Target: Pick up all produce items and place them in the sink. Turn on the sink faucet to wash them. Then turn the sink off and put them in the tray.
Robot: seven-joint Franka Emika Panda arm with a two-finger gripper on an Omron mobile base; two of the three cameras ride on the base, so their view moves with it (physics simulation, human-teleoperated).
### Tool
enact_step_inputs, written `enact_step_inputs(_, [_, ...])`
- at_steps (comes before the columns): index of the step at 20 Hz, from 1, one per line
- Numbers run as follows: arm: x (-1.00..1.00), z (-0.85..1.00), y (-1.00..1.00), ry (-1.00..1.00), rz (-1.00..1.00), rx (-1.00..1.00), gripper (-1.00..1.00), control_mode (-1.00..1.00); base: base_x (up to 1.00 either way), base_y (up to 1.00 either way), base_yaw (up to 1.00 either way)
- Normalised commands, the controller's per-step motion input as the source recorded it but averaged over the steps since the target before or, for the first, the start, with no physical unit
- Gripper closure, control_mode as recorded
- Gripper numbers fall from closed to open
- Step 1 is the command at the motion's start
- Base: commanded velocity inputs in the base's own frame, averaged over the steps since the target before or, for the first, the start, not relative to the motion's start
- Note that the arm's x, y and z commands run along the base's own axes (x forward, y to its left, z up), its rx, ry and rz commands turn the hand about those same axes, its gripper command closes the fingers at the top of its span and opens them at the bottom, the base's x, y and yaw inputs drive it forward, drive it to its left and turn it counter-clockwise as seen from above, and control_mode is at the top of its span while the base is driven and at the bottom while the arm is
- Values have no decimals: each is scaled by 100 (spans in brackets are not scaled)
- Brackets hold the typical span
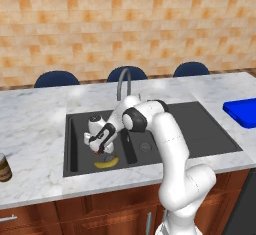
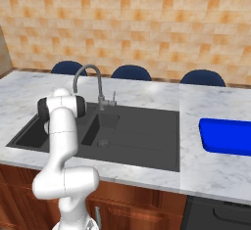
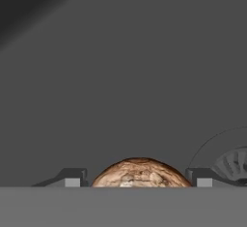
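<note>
The mottled brown ball point(image 3: 140, 172) lies on the dark floor of the sink's point(image 1: 205, 131) left basin. My gripper point(image 3: 137, 181) reaches down over it, and its two fingertips press against the ball's sides. In the left base view the gripper point(image 1: 100, 150) hangs low in that basin, just behind the yellow banana point(image 1: 106, 163), which lies at the basin's front edge. The grey gooseneck faucet point(image 1: 123, 80) stands behind the sink point(image 2: 147, 143); no water is running. The blue tray point(image 1: 244, 112) rests on the counter at the right.
A dark brown jar point(image 1: 4, 167) stands on the counter at the far left. A round metal drain point(image 3: 235, 162) sits beside the ball. The arm's elbow point(image 2: 61, 107) leans over the sink's left side. The faucet point(image 2: 91, 75) and tray point(image 2: 226, 136) also show from the right.
</note>
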Motion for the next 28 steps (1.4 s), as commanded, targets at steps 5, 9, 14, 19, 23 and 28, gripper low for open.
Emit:
enact_step_inputs(5, [0,-3,0,1,0,0,100,-100,0,0,0])
enact_step_inputs(9, [-24,35,0,-2,-2,2,100,-100,0,0,0])
enact_step_inputs(14, [-32,69,0,-3,-4,1,100,-100,0,0,0])
enact_step_inputs(19, [-30,76,0,-3,-5,0,100,-100,0,0,0])
enact_step_inputs(23, [-27,81,0,0,-5,0,100,-100,0,0,0])
enact_step_inputs(28, [-36,72,0,0,-4,0,100,-100,0,0,0])
